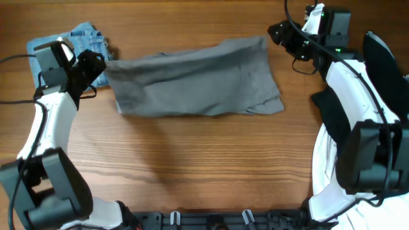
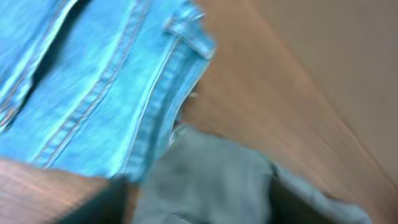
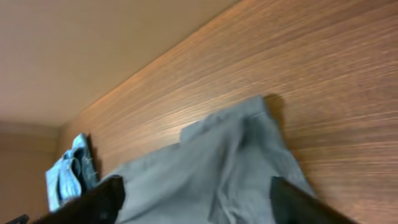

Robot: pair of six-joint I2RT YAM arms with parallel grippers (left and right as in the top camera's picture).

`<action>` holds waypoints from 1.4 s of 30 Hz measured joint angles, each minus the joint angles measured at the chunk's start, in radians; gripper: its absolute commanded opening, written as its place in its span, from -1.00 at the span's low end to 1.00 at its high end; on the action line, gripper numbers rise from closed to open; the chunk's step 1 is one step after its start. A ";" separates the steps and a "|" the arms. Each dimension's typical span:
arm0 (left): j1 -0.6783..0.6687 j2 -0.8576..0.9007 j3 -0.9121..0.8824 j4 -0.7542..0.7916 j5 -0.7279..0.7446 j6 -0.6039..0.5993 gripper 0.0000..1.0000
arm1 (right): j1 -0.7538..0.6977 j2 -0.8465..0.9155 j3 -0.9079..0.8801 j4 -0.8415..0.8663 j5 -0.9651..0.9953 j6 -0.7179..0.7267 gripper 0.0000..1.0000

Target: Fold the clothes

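Note:
The mid-grey shorts lie folded in a long band across the far middle of the table. The light-blue denim shorts lie at the far left, touching the grey shorts' left end. My left gripper is open at that left end; in the left wrist view its fingers straddle grey cloth, with the denim just beyond. My right gripper is open just off the grey shorts' far right corner. Its fingers are spread wide above the grey cloth.
Black and white garments are piled at the right edge of the table, under the right arm. Bare wood stretches in front of the grey shorts. The denim shorts also show far off in the right wrist view.

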 measured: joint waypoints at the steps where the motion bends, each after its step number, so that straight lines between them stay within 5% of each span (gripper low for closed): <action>1: 0.003 0.010 0.000 -0.022 -0.010 -0.006 0.88 | -0.008 0.002 0.000 -0.021 0.000 -0.009 0.54; 9: -0.006 0.011 0.006 -0.411 0.003 0.173 0.74 | -0.024 0.003 0.004 -0.471 0.072 -0.250 0.43; 12: -0.034 0.011 0.002 -0.428 0.004 0.237 0.33 | 0.008 0.003 -0.065 -0.423 0.173 -0.317 0.43; 16: -0.071 0.018 -0.006 -0.404 0.007 0.288 0.25 | 0.017 0.022 -0.185 -0.248 0.214 -0.368 0.40; 17: -0.075 0.023 -0.006 -0.401 0.007 0.292 0.16 | 0.017 0.034 -0.192 -0.240 0.214 -0.373 0.18; 19: -0.082 0.042 -0.006 -0.394 0.007 0.301 -0.08 | 0.017 0.064 -0.198 -0.226 0.211 -0.389 -0.72; 20: -0.085 0.056 -0.006 -0.386 0.007 0.304 -0.18 | 0.017 0.076 -0.201 -0.220 0.201 -0.395 -0.91; 25: -0.085 0.088 -0.011 -0.345 0.008 0.319 -0.92 | 0.014 0.057 -0.203 -0.249 0.027 -0.424 -0.91; 32: -0.085 0.088 -0.011 -0.343 0.014 0.330 -0.92 | -0.028 -0.243 -0.197 -0.478 0.153 -0.356 -0.91; 33: -0.086 0.088 -0.011 -0.344 0.019 0.338 -0.92 | -0.025 -0.248 -0.197 -0.525 0.205 -0.325 -0.76; 34: -0.087 0.088 -0.011 -0.344 0.023 0.343 -0.92 | -0.024 -0.239 -0.198 -0.555 0.227 -0.312 0.15; 35: -0.087 0.088 -0.011 -0.346 0.026 0.345 -0.69 | -0.024 -0.225 -0.201 -0.568 0.250 -0.300 0.37; 37: -0.088 0.088 -0.011 -0.346 0.026 0.352 0.54 | -0.027 -0.189 -0.209 -0.564 0.293 -0.287 0.40; 38: -0.088 0.088 -0.011 -0.347 0.025 0.356 0.83 | -0.027 -0.170 -0.213 -0.558 0.308 -0.286 0.39; 40: -0.088 0.088 -0.011 -0.359 0.027 0.359 0.79 | -0.027 -0.151 -0.225 -0.510 0.303 -0.301 0.39; 42: -0.090 0.088 -0.011 -0.364 0.035 0.360 0.47 | -0.029 -0.150 -0.229 -0.418 0.203 -0.375 0.18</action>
